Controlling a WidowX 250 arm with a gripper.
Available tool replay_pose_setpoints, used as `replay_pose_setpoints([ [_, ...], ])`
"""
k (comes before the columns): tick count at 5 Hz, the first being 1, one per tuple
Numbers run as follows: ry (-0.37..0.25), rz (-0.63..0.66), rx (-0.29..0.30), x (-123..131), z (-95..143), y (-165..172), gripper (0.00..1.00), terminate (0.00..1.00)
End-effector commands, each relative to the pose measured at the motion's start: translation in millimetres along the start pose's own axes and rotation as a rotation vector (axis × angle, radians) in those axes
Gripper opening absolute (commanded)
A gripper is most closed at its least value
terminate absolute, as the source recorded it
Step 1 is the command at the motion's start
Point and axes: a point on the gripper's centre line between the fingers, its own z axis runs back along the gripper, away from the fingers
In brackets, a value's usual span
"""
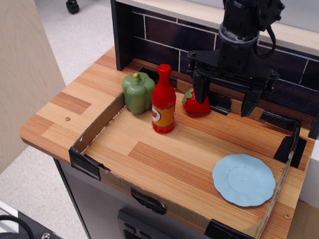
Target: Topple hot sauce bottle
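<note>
Up near the back edge of the desk, the gripper (pixel 225 97) hangs with its jaws wide open, holding nothing. One finger (pixel 201 89) sits just over the red strawberry (pixel 195 103). Standing upright, the hot sauce bottle (pixel 163 101) is beside the green bell pepper (pixel 138 92).

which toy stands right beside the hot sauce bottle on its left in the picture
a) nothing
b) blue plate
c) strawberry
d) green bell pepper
d: the green bell pepper sits just left of the upright hot sauce bottle, while the strawberry is to its right.
</note>
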Motion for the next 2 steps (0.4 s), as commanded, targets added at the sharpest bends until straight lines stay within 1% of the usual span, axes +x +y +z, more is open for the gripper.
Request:
replay_pose_setpoints([
  [1,0.000,0.000,0.000,0.0,0.0,0.0,1.00,0.00],
  [2,0.121,0.027,-0.031,-19.6,10.0,5.2,1.00,0.00],
])
